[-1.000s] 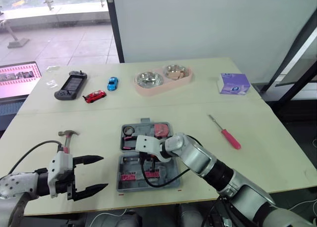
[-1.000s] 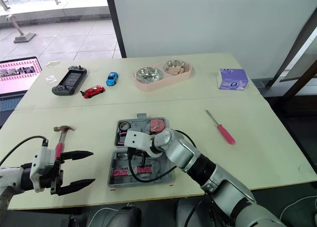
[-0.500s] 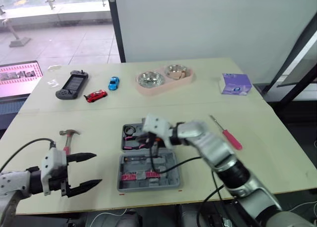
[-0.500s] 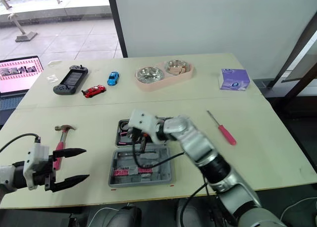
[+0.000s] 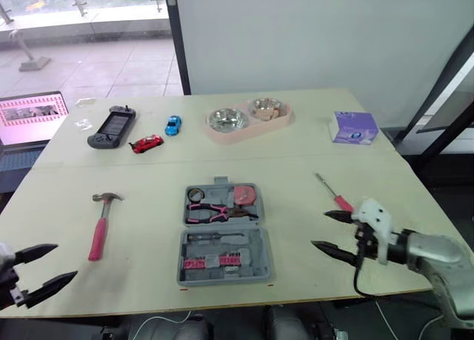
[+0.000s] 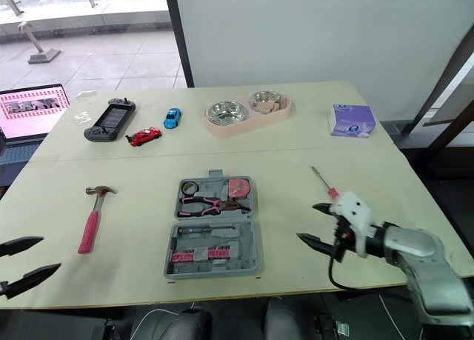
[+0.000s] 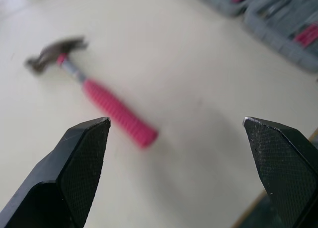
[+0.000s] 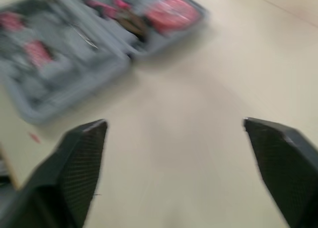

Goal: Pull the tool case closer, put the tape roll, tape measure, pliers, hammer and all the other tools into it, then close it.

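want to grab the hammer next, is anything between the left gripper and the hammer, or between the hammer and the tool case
Nothing visible does. Bare table lies between the open left gripper and the hammer, and between the hammer and the open tool case on its right.

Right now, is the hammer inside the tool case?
No, the hammer lies on the table, apart from the open tool case and to the robot's left of it.
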### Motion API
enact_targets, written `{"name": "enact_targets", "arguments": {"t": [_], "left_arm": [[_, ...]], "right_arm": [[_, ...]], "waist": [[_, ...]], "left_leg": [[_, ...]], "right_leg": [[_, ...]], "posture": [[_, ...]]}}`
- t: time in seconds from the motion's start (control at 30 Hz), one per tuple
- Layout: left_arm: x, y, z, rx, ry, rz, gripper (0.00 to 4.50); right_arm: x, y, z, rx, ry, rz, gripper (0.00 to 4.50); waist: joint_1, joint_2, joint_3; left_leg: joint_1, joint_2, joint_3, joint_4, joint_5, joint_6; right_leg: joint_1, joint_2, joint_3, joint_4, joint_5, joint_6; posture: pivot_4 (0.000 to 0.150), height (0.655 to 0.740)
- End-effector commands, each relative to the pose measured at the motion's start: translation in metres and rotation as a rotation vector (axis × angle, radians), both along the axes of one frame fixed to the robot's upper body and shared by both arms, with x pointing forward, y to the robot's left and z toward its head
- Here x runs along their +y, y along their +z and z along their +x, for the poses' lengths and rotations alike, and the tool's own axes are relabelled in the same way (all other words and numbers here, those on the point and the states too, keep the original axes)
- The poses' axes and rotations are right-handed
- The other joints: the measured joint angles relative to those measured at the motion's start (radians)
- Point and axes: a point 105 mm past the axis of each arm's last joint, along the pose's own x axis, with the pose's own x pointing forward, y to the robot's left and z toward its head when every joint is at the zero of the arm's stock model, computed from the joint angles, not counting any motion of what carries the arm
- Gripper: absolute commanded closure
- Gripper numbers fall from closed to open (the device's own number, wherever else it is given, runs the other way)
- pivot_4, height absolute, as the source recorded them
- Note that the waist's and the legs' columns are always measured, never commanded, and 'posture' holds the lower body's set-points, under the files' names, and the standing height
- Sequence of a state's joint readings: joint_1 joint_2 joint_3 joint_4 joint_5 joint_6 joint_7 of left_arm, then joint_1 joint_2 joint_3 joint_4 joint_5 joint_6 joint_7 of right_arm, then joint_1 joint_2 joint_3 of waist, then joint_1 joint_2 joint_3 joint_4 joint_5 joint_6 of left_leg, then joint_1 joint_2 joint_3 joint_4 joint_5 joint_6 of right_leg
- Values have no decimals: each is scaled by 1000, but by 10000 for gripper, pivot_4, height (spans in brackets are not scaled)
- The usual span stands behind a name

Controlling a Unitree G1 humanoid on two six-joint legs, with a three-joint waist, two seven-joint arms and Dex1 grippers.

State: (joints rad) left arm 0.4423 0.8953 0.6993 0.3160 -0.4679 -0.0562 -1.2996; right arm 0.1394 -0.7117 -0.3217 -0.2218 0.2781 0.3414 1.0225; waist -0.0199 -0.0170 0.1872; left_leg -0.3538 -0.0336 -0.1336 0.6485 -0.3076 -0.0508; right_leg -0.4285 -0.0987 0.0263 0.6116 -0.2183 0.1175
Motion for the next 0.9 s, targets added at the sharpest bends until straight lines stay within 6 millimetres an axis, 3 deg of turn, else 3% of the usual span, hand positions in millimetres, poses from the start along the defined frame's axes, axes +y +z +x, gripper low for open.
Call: {"name": "enact_targets", "arguments": {"t": [0.03, 0.2, 0.53, 0.63, 0.73, 0.8, 0.9], "left_arm": [[22, 2, -13, -9, 73, 42, 0], [25, -4, -15, -11, 77, 40, 0], [18, -3, -8, -39, 60, 27, 0], [13, 1, 1, -117, 119, -31, 0], [1, 19, 28, -339, 269, -137, 0], [-4, 23, 37, -390, 347, -183, 0], [-16, 18, 67, -401, 535, -264, 0]], "right_arm": [[-39, -2, -5, -50, -145, -26, 662], [-51, -15, -16, -42, -196, -23, 662], [-47, -14, -11, -68, -199, -13, 662], [-25, -1, -2, -81, -156, 59, 662], [8, 19, 11, -104, -87, 148, 662], [21, 27, 16, -106, -59, 172, 662], [65, 45, 33, -134, 50, 207, 662]], "waist": [[1, 0, 0], [3, 0, 0], [1, 0, 0], [0, 1, 0], [1, 1, 0], [4, 1, 0], [6, -1, -1]], "left_leg": [[-1, 0, 0, 0, 0, 0], [0, 0, 0, 0, 0, 0], [0, 0, 0, 0, 0, 0], [0, 0, 0, 0, 0, 0], [0, 1, 0, 0, 0, 0], [0, 1, -1, 1, 0, 0], [0, 1, -2, 1, 0, 0]], "right_leg": [[0, 0, 0, -1, 0, 0], [0, 0, 0, 0, 0, 0], [0, 0, 0, 0, 0, 0], [0, 0, 0, 0, 0, 0], [0, 0, 1, 1, 1, 0], [0, 0, 1, 1, 3, 3], [0, 0, 0, 1, 3, 4]], "posture": [[1500, 7360], [1500, 7360], [1500, 7360], [1500, 7360], [1500, 7360], [1500, 7360], [1500, 7360]]}}
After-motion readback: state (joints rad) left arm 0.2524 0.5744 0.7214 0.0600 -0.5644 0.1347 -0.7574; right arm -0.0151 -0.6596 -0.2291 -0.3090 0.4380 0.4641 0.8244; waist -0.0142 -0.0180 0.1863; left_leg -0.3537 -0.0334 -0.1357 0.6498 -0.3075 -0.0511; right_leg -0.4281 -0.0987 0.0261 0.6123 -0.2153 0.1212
